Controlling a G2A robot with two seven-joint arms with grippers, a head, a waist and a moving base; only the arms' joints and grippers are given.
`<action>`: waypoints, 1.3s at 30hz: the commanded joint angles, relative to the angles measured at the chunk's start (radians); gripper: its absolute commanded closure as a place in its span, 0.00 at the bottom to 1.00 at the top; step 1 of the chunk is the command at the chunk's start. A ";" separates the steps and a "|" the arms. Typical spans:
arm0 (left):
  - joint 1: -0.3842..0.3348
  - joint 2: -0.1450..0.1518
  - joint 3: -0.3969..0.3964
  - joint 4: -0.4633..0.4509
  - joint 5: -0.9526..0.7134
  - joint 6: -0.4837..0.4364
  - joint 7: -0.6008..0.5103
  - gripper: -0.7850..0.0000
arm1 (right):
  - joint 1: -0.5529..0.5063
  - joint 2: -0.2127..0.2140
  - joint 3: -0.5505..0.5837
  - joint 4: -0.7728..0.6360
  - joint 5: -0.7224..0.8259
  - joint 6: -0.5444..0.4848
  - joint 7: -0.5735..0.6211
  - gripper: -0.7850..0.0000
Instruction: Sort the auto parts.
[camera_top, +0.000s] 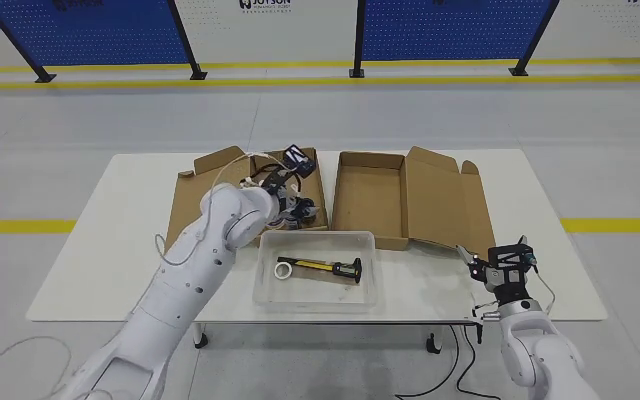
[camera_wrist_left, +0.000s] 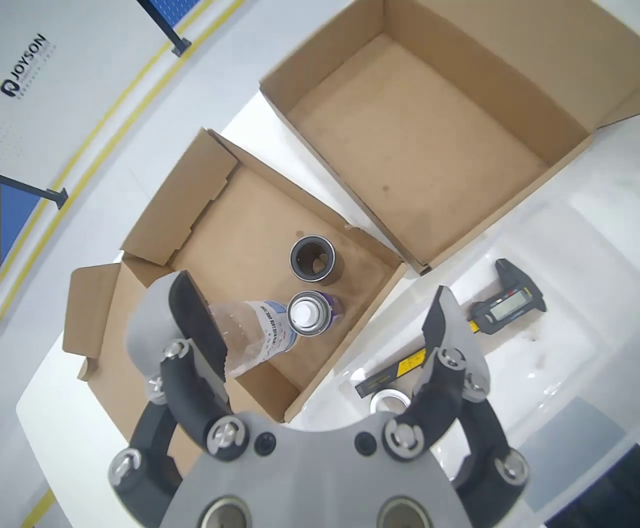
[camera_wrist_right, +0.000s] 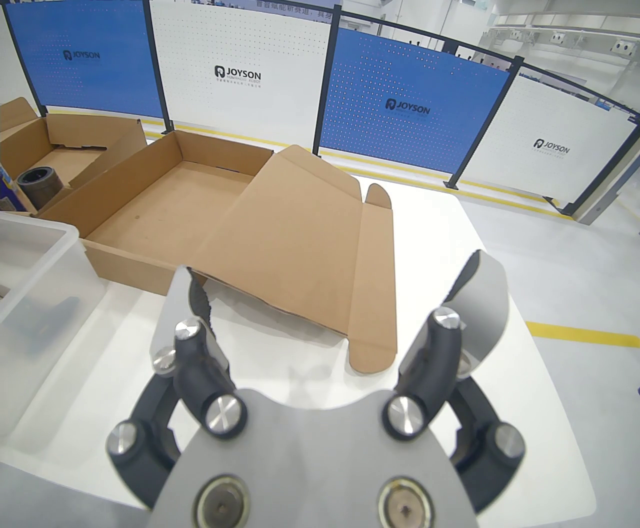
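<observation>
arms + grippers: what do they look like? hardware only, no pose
The left arm and right arm are glossy white rounded shells; a thin cable loops off the left one. The left gripper and right gripper match: silver base plate, black linkages with round silver bolts, curved silver fingers with black ribbed pads.

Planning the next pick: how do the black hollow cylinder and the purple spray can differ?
The black hollow cylinder is wider and open-topped; the purple spray can is narrower, silver-topped with a white nozzle. Both stand upright in the same brown cardboard box.
</observation>
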 joint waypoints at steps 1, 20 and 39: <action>0.073 0.015 -0.049 -0.109 0.016 0.007 0.013 0.00 | 0.000 0.000 0.000 0.000 0.000 0.000 0.000 0.00; 0.744 0.077 -0.470 -0.644 0.160 0.255 0.395 0.00 | 0.000 0.000 0.000 0.000 0.000 0.000 0.000 0.00; 0.918 0.073 -0.571 -0.736 0.133 0.341 0.438 0.00 | 0.000 0.000 0.000 0.000 0.000 0.000 0.000 0.00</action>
